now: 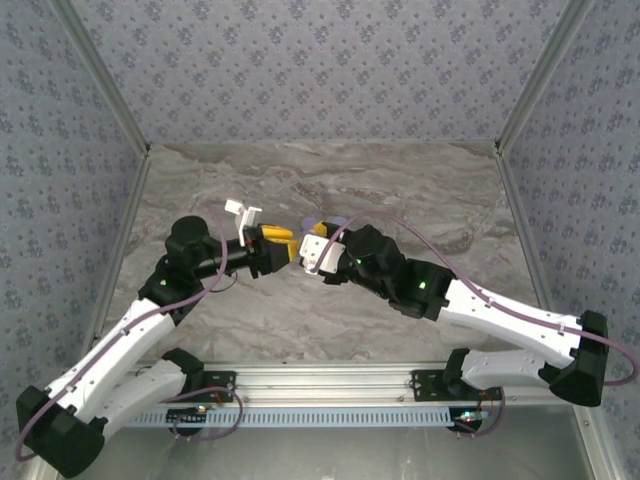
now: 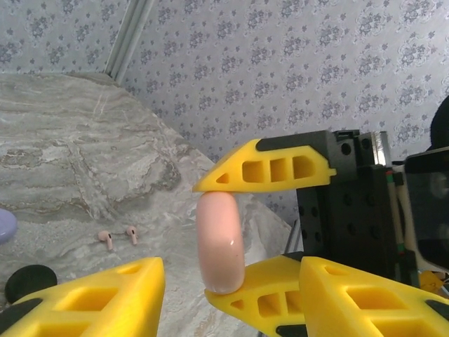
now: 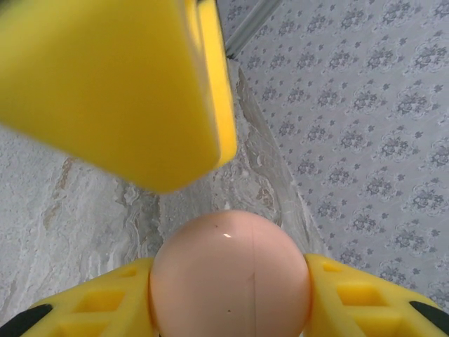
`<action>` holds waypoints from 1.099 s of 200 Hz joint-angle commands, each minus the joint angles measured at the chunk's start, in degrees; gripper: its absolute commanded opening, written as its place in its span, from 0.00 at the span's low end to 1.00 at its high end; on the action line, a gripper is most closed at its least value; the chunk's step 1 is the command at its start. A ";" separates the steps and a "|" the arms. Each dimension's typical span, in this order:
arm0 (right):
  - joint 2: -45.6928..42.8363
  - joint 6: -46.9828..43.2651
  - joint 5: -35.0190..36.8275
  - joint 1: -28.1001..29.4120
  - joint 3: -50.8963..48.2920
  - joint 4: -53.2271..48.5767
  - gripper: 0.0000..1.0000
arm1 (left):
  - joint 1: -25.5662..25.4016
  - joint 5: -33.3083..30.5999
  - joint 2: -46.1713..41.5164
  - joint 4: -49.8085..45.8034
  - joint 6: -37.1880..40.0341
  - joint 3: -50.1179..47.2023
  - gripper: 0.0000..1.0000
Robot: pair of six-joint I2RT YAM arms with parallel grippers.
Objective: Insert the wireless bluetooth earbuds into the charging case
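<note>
Top external: left gripper (image 1: 283, 243) and right gripper (image 1: 308, 245) tip to tip at mid-table

Both arms reach inward over the marbled table (image 1: 420, 190), and their yellow fingers meet nose to nose near its middle. Just behind them lies something lilac (image 1: 326, 222), too small to make out.

From the left wrist, the pale pink charging case (image 2: 220, 242) stands on edge in the air. It is pinched top and bottom across its rim by the right gripper's fingers (image 2: 266, 168), which are clamped firmly on it. The case looks closed. The left gripper's own fingers (image 2: 98, 295) stand parted, one on each side of the case, with a gap between each and the pink shell; they grasp nothing. Beyond, on the table, two pale pink earbuds (image 2: 105, 241) lie side by side, near each other but not touching, and well apart from the case. A dark round object (image 2: 27, 281) peeks out from behind the left finger.

From the right wrist, the case's round face sits between that gripper's two fingers, and one blurred finger of the left gripper hangs just above it, not touching
</note>
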 commanded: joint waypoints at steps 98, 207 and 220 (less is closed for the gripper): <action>-1.10 -0.33 -1.89 -0.01 -0.54 2.56 0.46 | -4.20 -2.20 5.34 6.79 -1.93 1.48 0.36; -2.72 6.22 -4.33 -2.67 1.01 -1.49 0.77 | -4.95 -2.73 5.22 6.35 0.30 1.50 0.10; -4.57 8.80 -6.97 -3.94 0.30 -2.55 0.85 | -4.94 -3.51 4.68 6.65 1.49 1.16 0.09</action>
